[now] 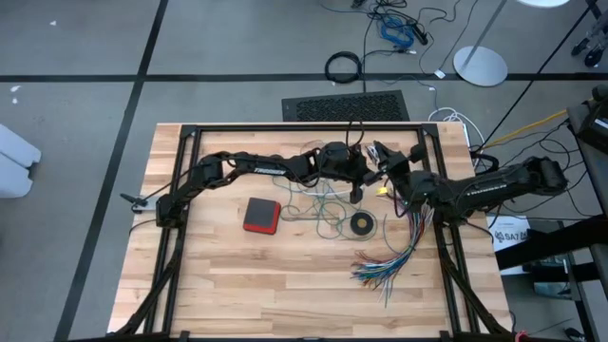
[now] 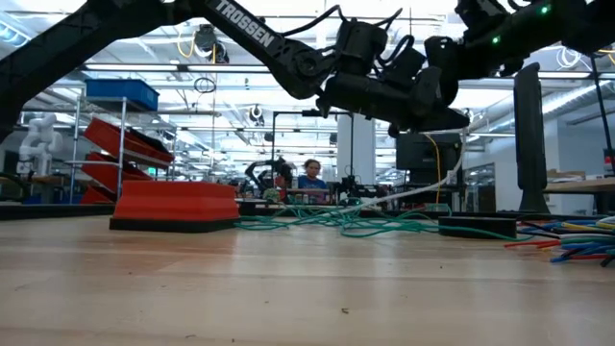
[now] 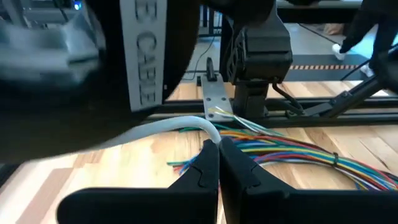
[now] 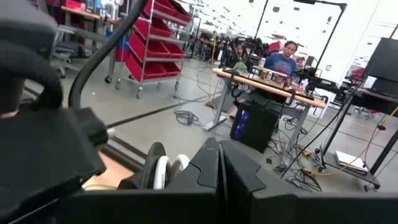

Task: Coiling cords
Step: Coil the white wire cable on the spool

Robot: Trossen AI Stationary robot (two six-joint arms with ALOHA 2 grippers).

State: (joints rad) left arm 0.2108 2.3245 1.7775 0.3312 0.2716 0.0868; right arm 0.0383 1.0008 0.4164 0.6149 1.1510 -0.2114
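The teal-green cord [image 1: 323, 214] lies in loose loops on the table's middle, seen low on the wood [image 2: 356, 223]. The white cord [image 2: 447, 178] hangs from the grippers and slopes down onto the table. My left gripper [image 3: 217, 146] reaches in from the table's left [image 1: 372, 180], raised above the table, shut on the white cord. My right gripper [image 4: 219, 163] stands close beside it [image 1: 385, 154], shut, pointing level toward the far edge. White cord loops [image 4: 165, 171] show right beside its fingers. My left gripper pinches the white cord [image 3: 210, 132] between its two fingertips, coming level from the table's left. The cord is lifted clear here, bends away from the fingers and hangs slack down to the table. Whether my right gripper touches the white loops, I cannot tell.
A red box [image 1: 261, 215] lies left of the cords and a small black ring [image 1: 361, 223] to their right. A fanned bundle of multicoloured wires [image 1: 389, 261] spreads at the near right. The black frame rail [image 1: 285, 128] runs along the far edge.
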